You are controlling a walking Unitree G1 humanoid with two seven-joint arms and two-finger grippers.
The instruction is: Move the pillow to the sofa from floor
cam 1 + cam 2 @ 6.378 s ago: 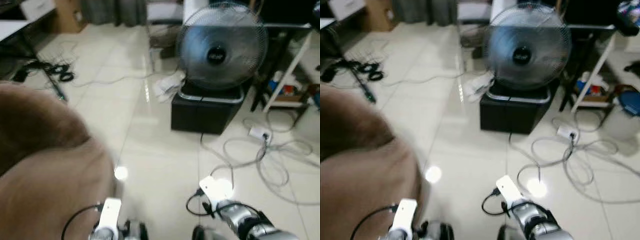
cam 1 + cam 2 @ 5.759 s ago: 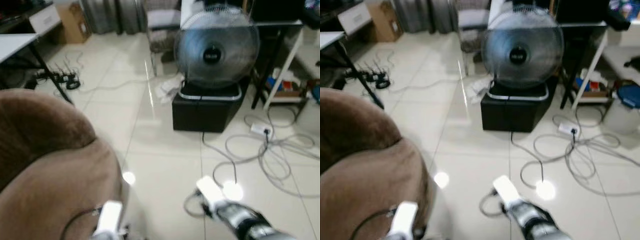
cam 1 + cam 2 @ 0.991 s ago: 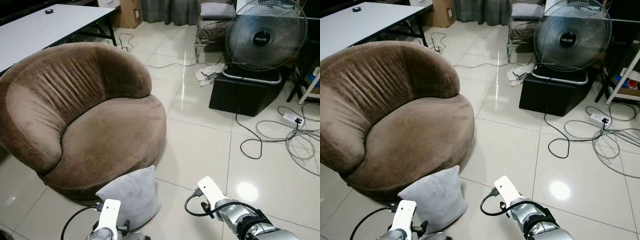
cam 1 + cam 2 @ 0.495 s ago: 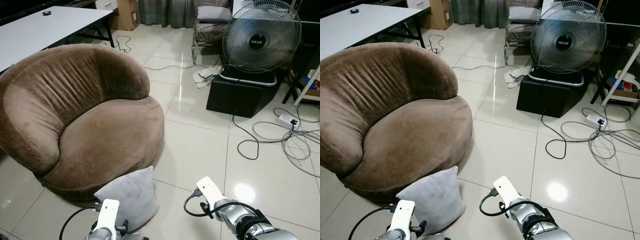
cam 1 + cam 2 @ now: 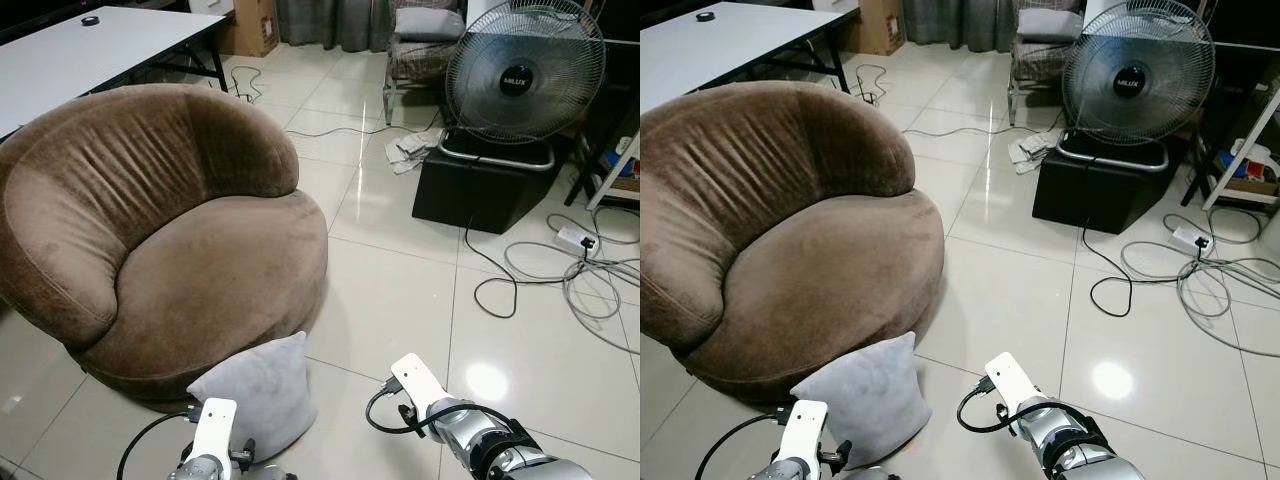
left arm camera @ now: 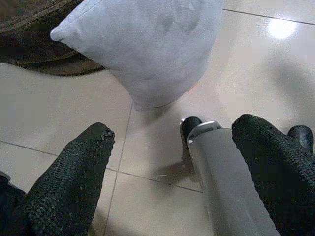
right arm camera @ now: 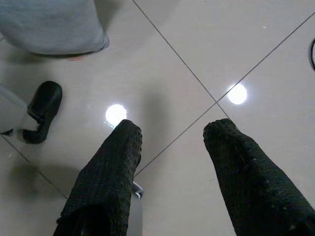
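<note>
A light grey pillow [image 5: 255,390] stands on the tiled floor, leaning against the front base of the round brown sofa [image 5: 170,230]. Both arms hang low at the bottom of the head views, the left arm [image 5: 215,440] just in front of the pillow and the right arm [image 5: 470,430] over bare tiles. In the left wrist view, the left gripper [image 6: 175,125] is open above the floor, a short way from the pillow [image 6: 142,44]. My right gripper [image 7: 173,129] is open too, holding nothing, with the pillow's corner [image 7: 49,24] off to one side.
A large fan [image 5: 520,75] stands on a black box [image 5: 480,185] at the back right, with loose cables [image 5: 580,280] spread over the floor beside it. A white table [image 5: 90,50] is behind the sofa. My left gripper [image 7: 42,110] is close to the pillow.
Since several seconds ago the camera has swung and pulled back, bringing the whole sofa and the pillow into view. In the last second the view only shifts slightly; both arms stay as they were.
</note>
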